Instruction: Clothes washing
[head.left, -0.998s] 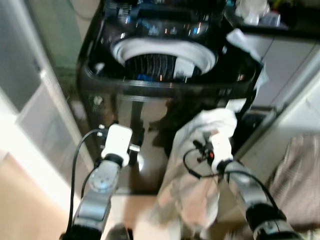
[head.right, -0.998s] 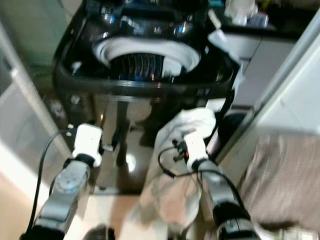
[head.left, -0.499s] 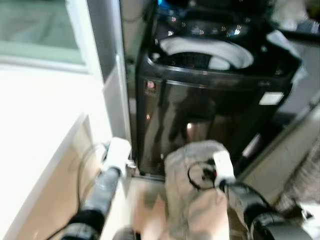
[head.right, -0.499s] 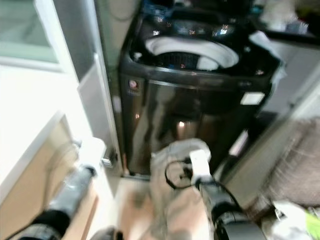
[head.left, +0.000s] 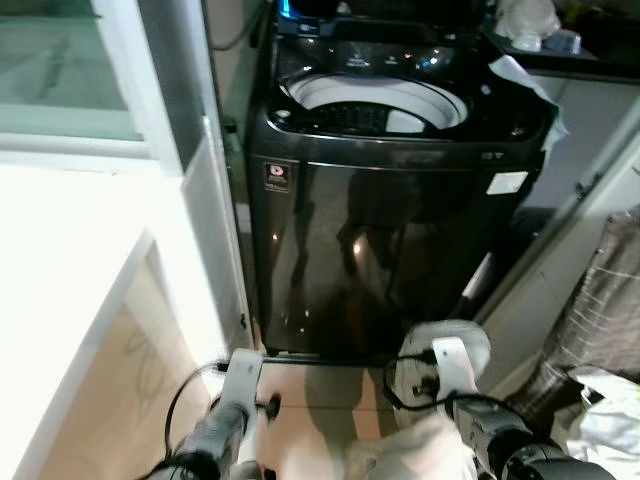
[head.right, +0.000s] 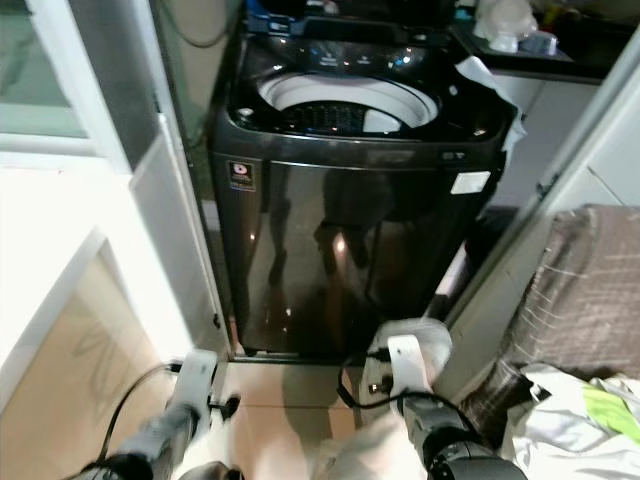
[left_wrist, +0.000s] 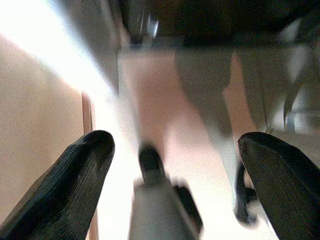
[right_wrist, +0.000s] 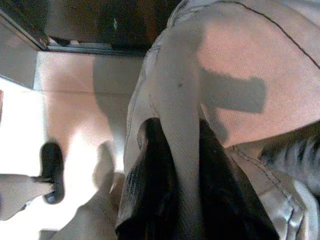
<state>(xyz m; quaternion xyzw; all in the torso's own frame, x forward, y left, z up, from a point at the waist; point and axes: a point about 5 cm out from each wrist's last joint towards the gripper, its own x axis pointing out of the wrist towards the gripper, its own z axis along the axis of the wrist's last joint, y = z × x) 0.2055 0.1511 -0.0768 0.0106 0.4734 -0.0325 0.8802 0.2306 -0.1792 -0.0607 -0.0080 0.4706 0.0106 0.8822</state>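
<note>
Right wrist view: right gripper (right_wrist: 175, 165) clamped on a fold of pale beige garment (right_wrist: 240, 75), one black finger either side of the cloth, tiled floor (right_wrist: 75, 100) beneath. Left wrist view: left gripper (left_wrist: 175, 170) spread wide apart, holding nothing, hanging low over the same floor. Head views: black top-loading washing machine (head.left: 390, 240) straight ahead with lid up and white drum rim (head.left: 375, 95) exposed, garment bunched low in front of its base at the right arm, well below the opening; striped cloth (head.right: 585, 290) and white bag (head.right: 570, 425) off to the right.
</note>
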